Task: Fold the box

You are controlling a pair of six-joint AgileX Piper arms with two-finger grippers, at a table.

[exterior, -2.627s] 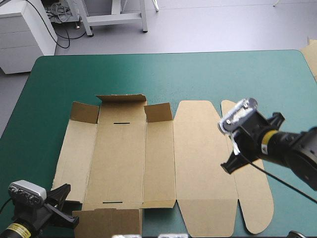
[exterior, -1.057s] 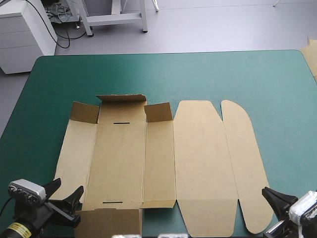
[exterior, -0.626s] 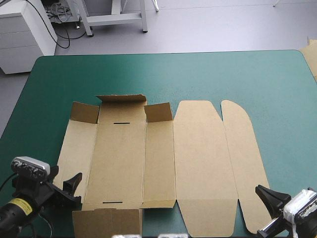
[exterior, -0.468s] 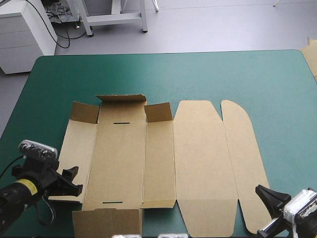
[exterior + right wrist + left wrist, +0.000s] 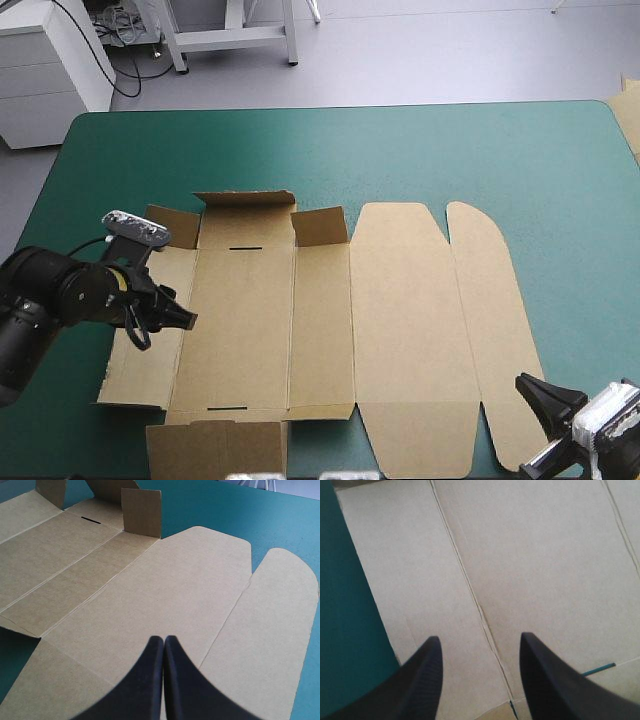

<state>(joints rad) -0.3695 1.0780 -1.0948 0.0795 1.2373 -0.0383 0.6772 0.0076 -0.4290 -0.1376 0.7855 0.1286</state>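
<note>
1. The box (image 5: 400, 320) lay flat on the teal-green table (image 5: 450, 150), mid-table and reaching toward the near edge. The small flaps (image 5: 320, 226) at its far end stood up.
2. The left gripper (image 5: 183, 317) hung over the box on the side nearest the table's left edge, jaws wide apart, straddling a crease (image 5: 470, 580).
3. The right gripper (image 5: 164, 639) was at the near right corner, jaws closed to a point and pointed across the box.

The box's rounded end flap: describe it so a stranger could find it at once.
On the teal-green table lies the brown box, a cut sheet spread mostly flat. Its rightmost panel is the rounded flap, long and narrow. Alone among the panels, its outer edge is one long curve.
</note>
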